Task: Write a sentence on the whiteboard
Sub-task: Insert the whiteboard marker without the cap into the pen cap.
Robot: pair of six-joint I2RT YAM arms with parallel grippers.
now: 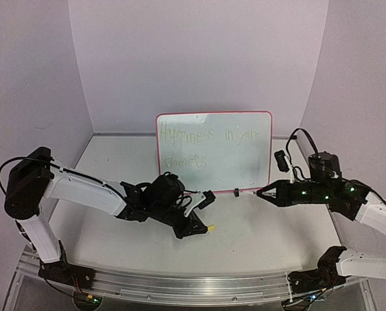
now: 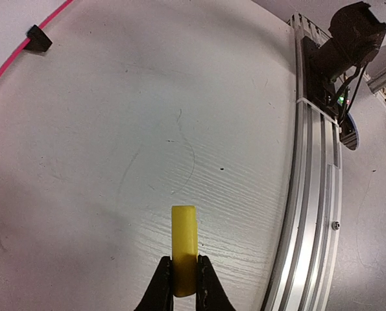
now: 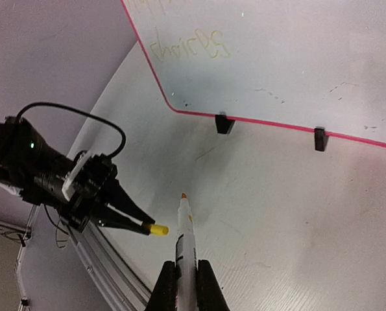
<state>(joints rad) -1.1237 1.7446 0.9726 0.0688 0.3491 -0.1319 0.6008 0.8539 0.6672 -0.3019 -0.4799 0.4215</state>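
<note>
At the back of the table (image 1: 257, 227), seen from overhead, the whiteboard (image 1: 213, 150) stands on its lower long edge. Its long axis runs left to right and its written face is turned toward the arms. The sentence (image 1: 202, 148) is in two faint yellow-green lines that run along that axis, the top one across nearly the board's full width and the second lower at the left. The left gripper (image 1: 204, 227) hangs low over the table in front of the board's left half, well apart from it. The right gripper (image 1: 264, 192) is near the board's lower right edge and points left along it. In the left wrist view the jaws are clamped on a yellow marker cap (image 2: 183, 249) that sticks out forward over bare table, with one black clip foot (image 2: 38, 39) and the red-pink border at the far upper left. In the right wrist view the jaws are closed on the barrel of a white marker (image 3: 185, 253). Its uncapped yellowish tip is aimed toward the board's bottom edge near the lower left corner, apart from it. The board looks thin, stiff and light, and it is propped only on two small feet, so I judge a firm push from the tip could slide or tip it. Its face looks slick and the ink would likely smear, so the border is the place to take hold, not the written area.
</note>
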